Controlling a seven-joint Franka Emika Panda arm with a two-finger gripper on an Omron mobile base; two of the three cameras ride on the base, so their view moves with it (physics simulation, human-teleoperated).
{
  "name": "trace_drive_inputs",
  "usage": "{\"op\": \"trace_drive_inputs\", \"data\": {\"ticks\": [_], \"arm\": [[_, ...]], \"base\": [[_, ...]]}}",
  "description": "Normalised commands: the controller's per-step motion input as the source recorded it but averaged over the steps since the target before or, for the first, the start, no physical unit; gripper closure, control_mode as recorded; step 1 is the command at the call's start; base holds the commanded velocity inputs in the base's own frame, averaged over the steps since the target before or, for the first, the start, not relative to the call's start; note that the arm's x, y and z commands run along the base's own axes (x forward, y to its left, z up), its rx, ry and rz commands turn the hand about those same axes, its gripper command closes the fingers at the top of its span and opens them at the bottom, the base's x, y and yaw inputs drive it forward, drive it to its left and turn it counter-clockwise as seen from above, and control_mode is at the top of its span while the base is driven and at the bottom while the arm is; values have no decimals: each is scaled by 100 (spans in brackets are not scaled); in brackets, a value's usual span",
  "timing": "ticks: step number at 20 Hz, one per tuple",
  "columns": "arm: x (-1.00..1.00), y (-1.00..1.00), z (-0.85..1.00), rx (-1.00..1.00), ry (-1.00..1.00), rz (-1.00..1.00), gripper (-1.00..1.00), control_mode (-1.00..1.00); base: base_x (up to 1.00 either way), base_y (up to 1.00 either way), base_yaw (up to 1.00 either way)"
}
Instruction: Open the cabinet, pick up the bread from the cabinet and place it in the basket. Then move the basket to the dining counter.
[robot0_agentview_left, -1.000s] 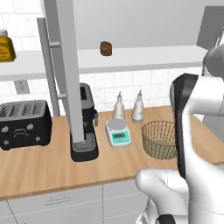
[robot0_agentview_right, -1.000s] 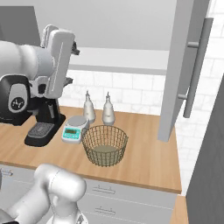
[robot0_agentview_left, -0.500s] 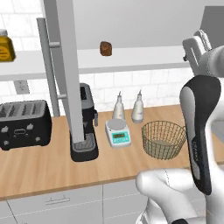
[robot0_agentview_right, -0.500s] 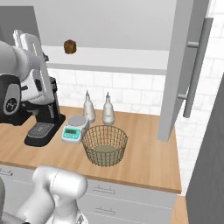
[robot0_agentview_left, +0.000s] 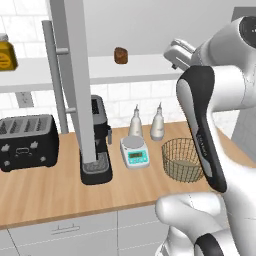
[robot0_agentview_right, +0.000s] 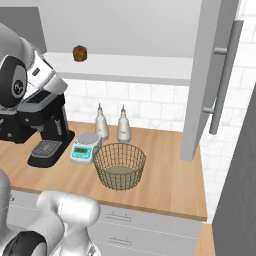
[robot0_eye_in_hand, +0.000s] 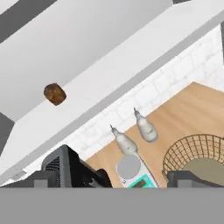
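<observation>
Up near the shelf, the gripper (robot0_eye_in_hand: 113, 179) has its two fingers spread wide apart, and it holds nothing. On the pale shelf of the open cabinet (robot0_agentview_left: 150, 67) sits the bread (robot0_agentview_left: 120, 55), a small brown lump, well apart from the hand. Down on the wood worktop (robot0_agentview_left: 55, 192) stands the basket (robot0_agentview_left: 183, 160). Just to its left is a little scale (robot0_agentview_left: 134, 151), with two bottles (robot0_agentview_left: 146, 123) behind it. Farther left are the coffee machine (robot0_agentview_left: 98, 147) and the black toaster (robot0_agentview_left: 27, 141).
</observation>
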Motion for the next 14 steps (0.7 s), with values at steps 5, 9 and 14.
{"op": "trace_drive_inputs", "data": {"ticks": [5,9,14], "arm": [[65,41,-3,-31,-3,22,-100,-100],[61,37,0,-32,0,22,-100,-100],[73,18,-2,-22,-1,23,-100,-100]], "base": [[0,0,0],[0,0,0],[0,0,0]]}}
